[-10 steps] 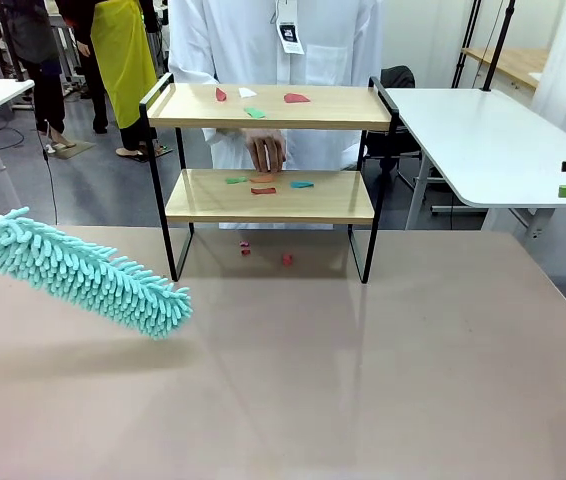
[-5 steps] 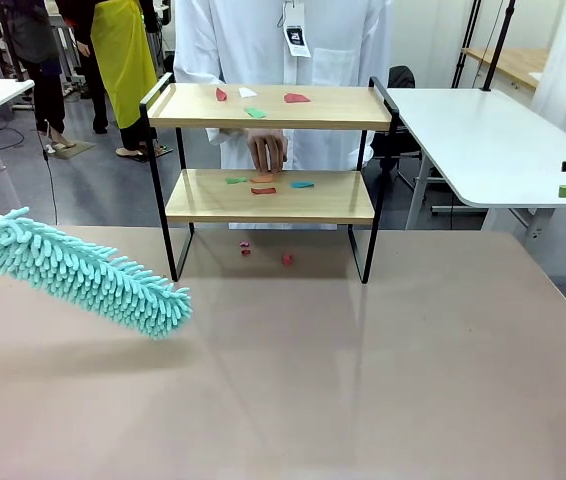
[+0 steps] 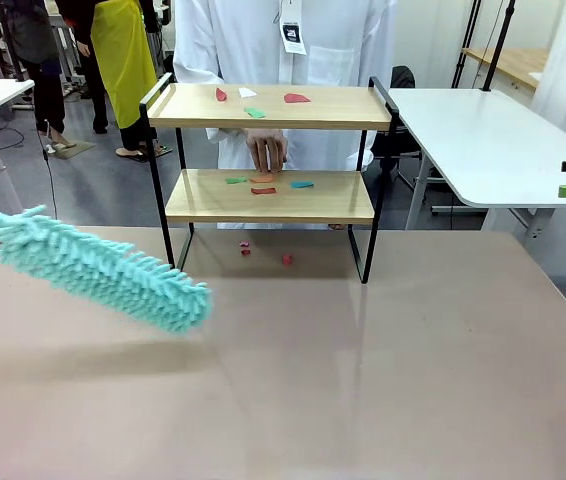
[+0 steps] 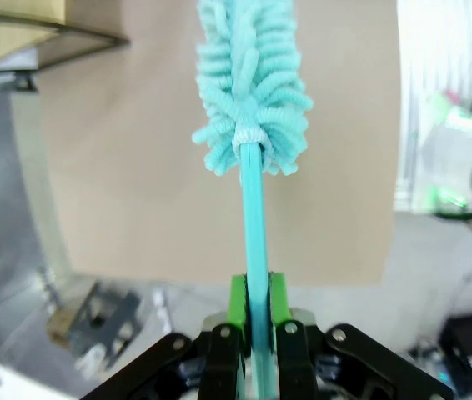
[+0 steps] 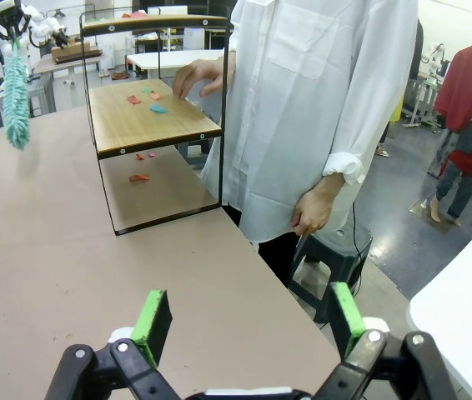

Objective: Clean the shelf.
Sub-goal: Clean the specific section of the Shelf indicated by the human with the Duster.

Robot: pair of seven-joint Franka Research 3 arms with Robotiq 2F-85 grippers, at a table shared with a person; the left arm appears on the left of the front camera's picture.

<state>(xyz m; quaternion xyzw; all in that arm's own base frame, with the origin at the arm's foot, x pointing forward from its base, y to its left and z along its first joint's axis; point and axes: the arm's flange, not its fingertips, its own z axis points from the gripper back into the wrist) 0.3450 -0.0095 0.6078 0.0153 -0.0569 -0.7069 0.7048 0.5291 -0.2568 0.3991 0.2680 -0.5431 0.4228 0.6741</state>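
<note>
The shelf [image 3: 333, 105]: 2 light wooden boards, black frame, coloured scraps [image 3: 296, 98].

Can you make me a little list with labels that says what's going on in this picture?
Tool: teal duster, fluffy head held above the beige tabletop, left of the shelf and apart from it
Left gripper: shut on the duster's handle
Right gripper: open, empty
Mess: coloured scraps on both shelf boards, small red bits on the tabletop beneath
Person's hand: at the lower board, near the scraps
</note>
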